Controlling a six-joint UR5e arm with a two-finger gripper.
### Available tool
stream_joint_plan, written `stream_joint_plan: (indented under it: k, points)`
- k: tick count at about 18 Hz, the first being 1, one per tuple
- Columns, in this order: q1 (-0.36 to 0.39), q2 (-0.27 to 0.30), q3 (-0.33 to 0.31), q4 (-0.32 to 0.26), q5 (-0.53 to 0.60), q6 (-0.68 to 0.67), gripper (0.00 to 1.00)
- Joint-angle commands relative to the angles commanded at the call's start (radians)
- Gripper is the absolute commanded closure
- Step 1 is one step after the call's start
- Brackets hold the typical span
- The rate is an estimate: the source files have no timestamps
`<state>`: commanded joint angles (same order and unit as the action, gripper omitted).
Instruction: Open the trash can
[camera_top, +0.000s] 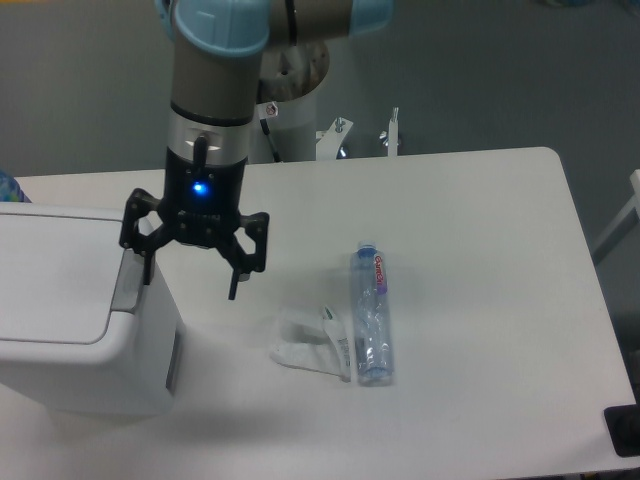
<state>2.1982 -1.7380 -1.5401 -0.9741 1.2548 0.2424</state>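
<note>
The trash can (70, 330) is a large white boxy bin at the left edge of the table, with its flat white lid (55, 275) down. A grey push strip (127, 282) runs along its right rim. My gripper (190, 275) hangs open and empty just right of the bin's top edge. Its left finger (145, 262) is at the grey strip; I cannot tell if it touches. Its right finger (238, 275) hangs over the table.
A clear plastic bottle (372, 312) lies on the white table (470, 220) to the right of the gripper. A crumpled clear wrapper (312, 342) lies beside it. The arm's white base post (292, 100) stands behind the table.
</note>
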Motion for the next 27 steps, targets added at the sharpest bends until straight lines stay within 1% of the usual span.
stream_joint_plan:
  k: [12, 18, 22, 24, 27]
  points:
    - [-0.012, -0.026, 0.0, 0.003, 0.005, 0.002, 0.0]
    - [-0.012, -0.023, 0.003, 0.002, 0.005, 0.002, 0.0]
    - [-0.008, -0.023, 0.031, 0.006, 0.005, 0.006, 0.0]
    - [0.021, -0.029, 0.041, 0.011, 0.009, 0.014, 0.0]
    - [0.122, -0.037, 0.046, 0.014, 0.029, 0.04, 0.0]
